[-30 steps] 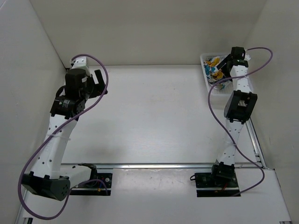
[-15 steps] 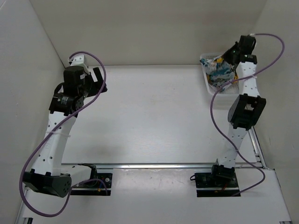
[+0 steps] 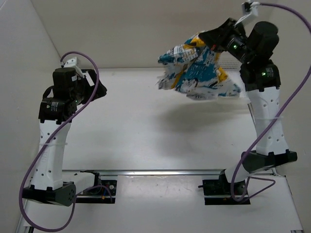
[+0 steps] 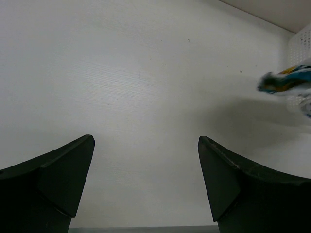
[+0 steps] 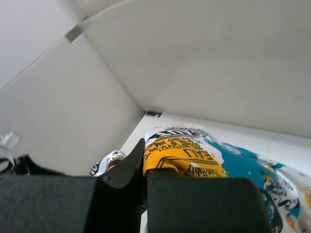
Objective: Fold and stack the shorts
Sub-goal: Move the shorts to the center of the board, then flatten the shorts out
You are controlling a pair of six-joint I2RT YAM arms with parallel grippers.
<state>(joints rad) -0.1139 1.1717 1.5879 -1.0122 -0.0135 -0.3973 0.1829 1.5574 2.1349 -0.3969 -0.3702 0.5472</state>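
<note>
The shorts [image 3: 199, 73], white with teal, yellow-orange and black print, hang bunched in the air above the table's far right. My right gripper [image 3: 203, 39] is raised high and shut on their top edge. In the right wrist view the yellow lettered cloth [image 5: 194, 150] is pinched in the right gripper [image 5: 145, 162]. My left gripper [image 3: 96, 85] hovers open over the far left of the table, holding nothing. The left wrist view shows the left gripper [image 4: 146, 141] spread wide, with a blurred end of the shorts [image 4: 284, 82] at the right edge.
A white mesh basket [image 4: 302, 46] stands at the table's far right corner, mostly hidden in the top view behind the hanging shorts. White walls close in the table [image 3: 146, 126] on three sides. A metal rail [image 3: 170, 172] runs along the near edge.
The right gripper shut on the shorts in the basket and swung up and left, lifting them out into the air. The left arm drew back slightly to the left, still open.
</note>
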